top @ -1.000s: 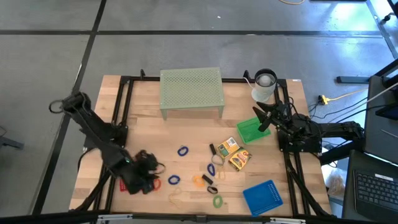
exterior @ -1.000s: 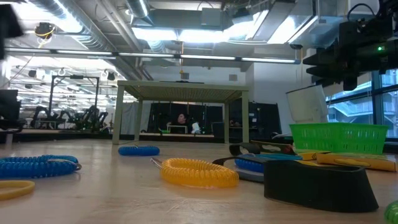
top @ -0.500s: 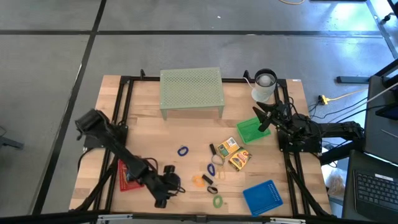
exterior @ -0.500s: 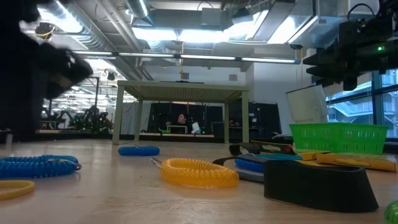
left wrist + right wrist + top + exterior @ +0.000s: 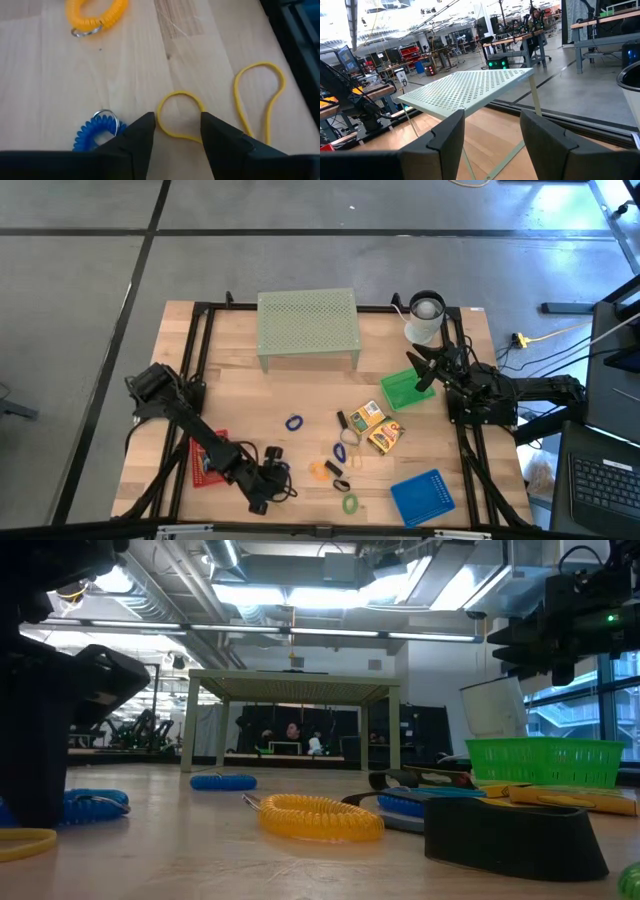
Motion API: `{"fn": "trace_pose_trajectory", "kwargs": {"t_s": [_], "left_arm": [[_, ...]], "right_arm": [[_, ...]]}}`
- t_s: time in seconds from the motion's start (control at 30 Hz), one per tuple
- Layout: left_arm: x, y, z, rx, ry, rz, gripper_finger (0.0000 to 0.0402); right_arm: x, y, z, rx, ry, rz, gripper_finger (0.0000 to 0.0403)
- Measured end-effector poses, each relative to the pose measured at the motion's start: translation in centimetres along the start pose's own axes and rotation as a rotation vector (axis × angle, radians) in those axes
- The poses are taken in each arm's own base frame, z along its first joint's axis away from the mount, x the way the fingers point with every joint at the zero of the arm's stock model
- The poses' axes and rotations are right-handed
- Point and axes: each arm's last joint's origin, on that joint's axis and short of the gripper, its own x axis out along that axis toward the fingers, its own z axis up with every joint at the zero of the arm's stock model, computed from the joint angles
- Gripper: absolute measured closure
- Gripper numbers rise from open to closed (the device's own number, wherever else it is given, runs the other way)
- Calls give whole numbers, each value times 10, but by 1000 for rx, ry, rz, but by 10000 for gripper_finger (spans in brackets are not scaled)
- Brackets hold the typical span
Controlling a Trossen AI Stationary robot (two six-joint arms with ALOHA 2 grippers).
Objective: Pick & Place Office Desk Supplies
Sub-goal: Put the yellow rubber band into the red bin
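Left wrist view: left gripper [image 5: 177, 131] gaping over one yellow band [image 5: 176, 114]; one blue coil [image 5: 95, 131]; right gripper [image 5: 491, 135] wide

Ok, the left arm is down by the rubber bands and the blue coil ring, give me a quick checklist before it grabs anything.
1. Left gripper open: ok, its fingers stand apart in the left wrist view.
2. Target between the fingers: ok, the small yellow rubber band lies in the gap.
3. Neighbours out of the way: cannot tell, the blue coil ring sits close beside one finger.
4. Long yellow rubber band separate from the small one: ok, they lie apart.
5. Right gripper out of the way: ok, open near the green tray.
6. Red tray reachable: cannot tell, the left arm covers part of it.
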Motion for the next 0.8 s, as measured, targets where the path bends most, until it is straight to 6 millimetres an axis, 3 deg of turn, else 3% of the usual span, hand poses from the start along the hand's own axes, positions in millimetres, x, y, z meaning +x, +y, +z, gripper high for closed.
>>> {"fn": "trace_pose_trajectory", "kwargs": {"t_s": [0.17, 0.43, 0.7, 0.8], "left_arm": [[1, 3, 0, 23, 7, 13, 288], [2, 6, -1, 31, 22, 40, 391], [0, 6, 4, 118, -60, 94, 401], [-5, 6, 15, 121, -167, 134, 399]], "right_arm": [[0, 0, 0, 0, 0, 0, 209], [0, 0, 0, 0, 0, 0, 209], [0, 0, 0, 0, 0, 0, 209], [0, 0, 0, 0, 0, 0, 209]]}}
